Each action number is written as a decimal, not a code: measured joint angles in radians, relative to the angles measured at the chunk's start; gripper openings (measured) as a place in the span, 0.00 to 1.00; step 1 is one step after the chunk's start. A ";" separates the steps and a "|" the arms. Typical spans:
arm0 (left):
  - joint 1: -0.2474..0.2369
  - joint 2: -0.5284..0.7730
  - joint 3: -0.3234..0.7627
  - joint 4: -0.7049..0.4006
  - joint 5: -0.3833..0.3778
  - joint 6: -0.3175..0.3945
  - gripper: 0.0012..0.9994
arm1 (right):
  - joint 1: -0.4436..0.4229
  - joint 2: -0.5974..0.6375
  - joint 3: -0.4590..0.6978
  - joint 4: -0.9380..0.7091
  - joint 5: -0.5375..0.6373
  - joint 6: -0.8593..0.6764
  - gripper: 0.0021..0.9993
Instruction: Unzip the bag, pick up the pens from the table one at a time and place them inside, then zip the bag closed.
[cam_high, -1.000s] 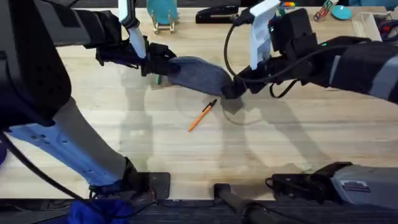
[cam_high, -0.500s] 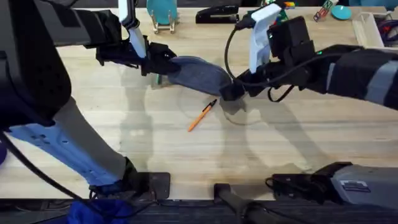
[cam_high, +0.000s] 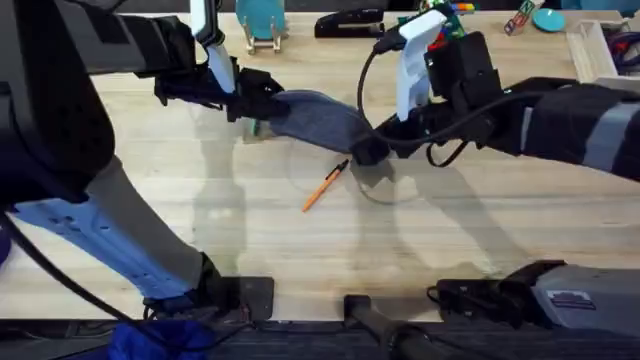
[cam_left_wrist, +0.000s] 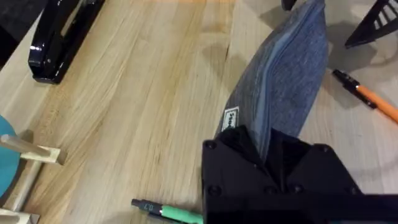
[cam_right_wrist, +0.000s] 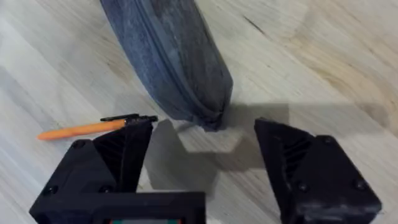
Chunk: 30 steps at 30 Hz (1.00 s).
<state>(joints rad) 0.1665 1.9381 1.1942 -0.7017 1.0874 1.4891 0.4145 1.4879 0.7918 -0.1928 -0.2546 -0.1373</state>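
Pale planks of joined light wood make up the table (cam_high: 480, 230), seen from overhead with both arm bases at the near edge.

Far left: the left gripper (cam_high: 248, 100) sits at the left end of the soft blue-grey denim-like pouch (cam_high: 318, 118). In the left wrist view its black fingers (cam_left_wrist: 231, 163) are pinched on that end of the fabric, the zipper line running away along the pouch's length. A small white label shows on the cloth just beside the fingers. Just beside this gripper lies the slim green pen with a black end (cam_left_wrist: 166, 211), flat on the wood; overhead it peeks out at the pouch's left end.

Middle: pouch lies slanted across the table, left end farther back, right end nearer. The slim orange pen with a black tip (cam_high: 326, 186) lies on the wood just near of the pouch, apart from it.

Right: the right gripper (cam_high: 372, 148) hangs at the pouch's right end. Right wrist view shows its fingers (cam_right_wrist: 118, 155) spread wide, the pouch tip between them but touching neither.

Back edge: a black stapler (cam_high: 350, 22).
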 joint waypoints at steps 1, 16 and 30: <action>0.000 0.000 0.000 0.000 0.000 0.000 0.04 | 0.000 0.000 0.000 0.000 0.000 0.000 1.00; 0.000 0.000 0.000 0.000 0.000 0.000 0.04 | 0.000 0.035 0.000 0.006 0.000 0.000 1.00; 0.000 0.000 0.000 0.000 -0.002 0.000 0.04 | 0.000 0.050 -0.001 0.013 0.000 0.003 0.66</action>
<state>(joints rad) 0.1665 1.9381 1.1942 -0.7017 1.0855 1.4891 0.4145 1.5376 0.7910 -0.1795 -0.2550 -0.1339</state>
